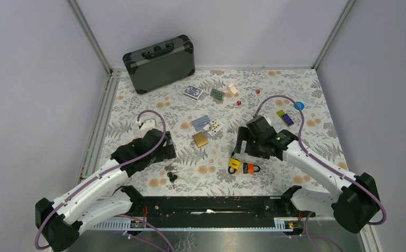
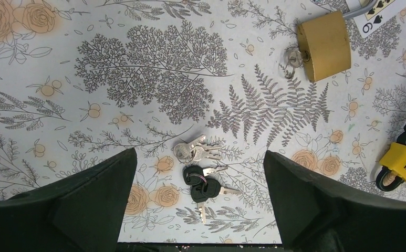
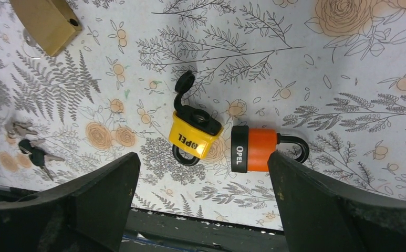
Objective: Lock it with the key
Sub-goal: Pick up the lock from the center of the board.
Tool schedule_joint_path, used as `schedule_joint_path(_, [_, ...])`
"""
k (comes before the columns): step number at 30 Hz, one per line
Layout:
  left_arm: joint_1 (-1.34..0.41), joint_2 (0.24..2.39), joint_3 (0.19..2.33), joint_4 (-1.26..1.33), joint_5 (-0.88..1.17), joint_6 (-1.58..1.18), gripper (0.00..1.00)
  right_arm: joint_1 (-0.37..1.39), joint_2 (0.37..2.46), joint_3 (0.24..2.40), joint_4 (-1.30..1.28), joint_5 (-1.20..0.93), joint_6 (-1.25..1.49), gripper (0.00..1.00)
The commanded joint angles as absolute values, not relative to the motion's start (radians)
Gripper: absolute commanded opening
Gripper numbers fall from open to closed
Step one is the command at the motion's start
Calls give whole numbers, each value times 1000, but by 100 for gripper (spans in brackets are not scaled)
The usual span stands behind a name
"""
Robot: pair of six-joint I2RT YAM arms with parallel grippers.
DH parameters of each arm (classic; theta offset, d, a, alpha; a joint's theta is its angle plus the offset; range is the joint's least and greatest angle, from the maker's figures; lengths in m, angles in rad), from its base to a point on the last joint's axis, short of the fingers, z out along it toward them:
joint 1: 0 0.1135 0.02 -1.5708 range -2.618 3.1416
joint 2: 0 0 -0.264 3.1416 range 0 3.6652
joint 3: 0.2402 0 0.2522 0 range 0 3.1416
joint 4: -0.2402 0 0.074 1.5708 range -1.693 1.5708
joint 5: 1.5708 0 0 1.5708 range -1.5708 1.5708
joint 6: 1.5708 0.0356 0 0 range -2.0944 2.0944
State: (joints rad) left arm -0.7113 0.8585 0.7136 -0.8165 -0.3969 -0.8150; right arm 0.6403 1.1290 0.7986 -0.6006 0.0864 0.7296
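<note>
Two key bunches lie on the floral cloth: silver keys (image 2: 195, 150) and black-headed keys (image 2: 206, 186), seen together as keys (image 1: 170, 175). My left gripper (image 2: 199, 153) hovers open above them, touching nothing. A yellow padlock (image 3: 195, 135) with its black shackle and an orange padlock (image 3: 256, 149) lie side by side near the front edge. My right gripper (image 3: 203, 155) hangs open over them, empty. A brass padlock (image 2: 324, 46) with a key in it lies farther back. From above, the left gripper (image 1: 161, 149) and right gripper (image 1: 242, 147) are apart.
A dark briefcase (image 1: 159, 63) stands at the back left. Playing cards (image 1: 193, 92), small dice (image 1: 239, 103) and a blue-and-yellow block (image 1: 285, 117) are scattered at the back. The black rail (image 1: 211, 205) runs along the near edge.
</note>
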Motion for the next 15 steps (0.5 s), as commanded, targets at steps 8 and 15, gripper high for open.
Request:
schedule_joint_path(8, [-703, 841, 818, -848, -425, -754, 99, 633, 1177, 838, -652, 155, 632, 99])
schedule_joint_path(15, [-703, 845, 811, -793, -351, -687, 99, 632, 1124, 811, -646, 165, 589, 99])
